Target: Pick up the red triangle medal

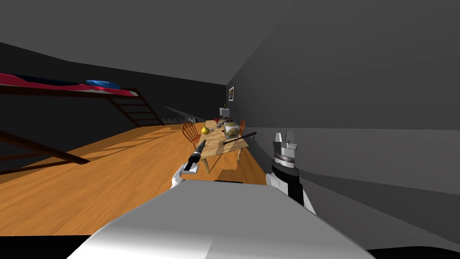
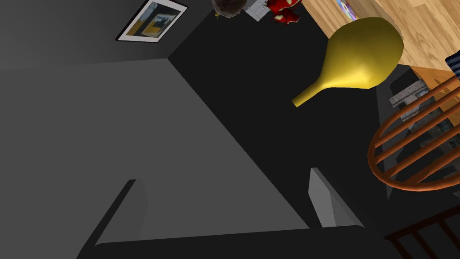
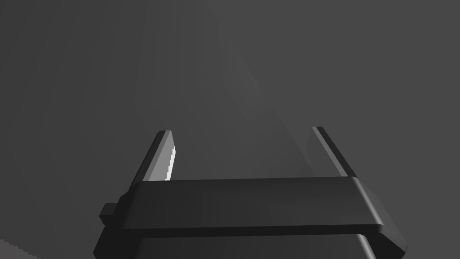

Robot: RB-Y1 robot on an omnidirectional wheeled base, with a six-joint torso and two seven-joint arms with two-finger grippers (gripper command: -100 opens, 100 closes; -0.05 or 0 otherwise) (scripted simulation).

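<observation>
A small red object (image 2: 284,10), likely the medal, lies at the far end of the wooden table (image 1: 230,146); its shape is too small to tell. It shows as a red speck (image 1: 217,120) in the head view. My left gripper (image 2: 229,202) is open and holds nothing. It hangs by the table's near left side (image 1: 203,142), well short of the red object, with a yellow vase (image 2: 361,56) in between. My right gripper (image 1: 285,135) is raised at the right, near the grey wall, open and empty (image 3: 242,153).
On the table stand the yellow vase (image 1: 205,129) and a pale box (image 1: 232,130), and a black rod (image 1: 240,138) lies there too. A wooden chair (image 1: 191,131) stands at the table's left, its curved back (image 2: 417,144) near my left hand. A bunk bed (image 1: 67,87) is far left.
</observation>
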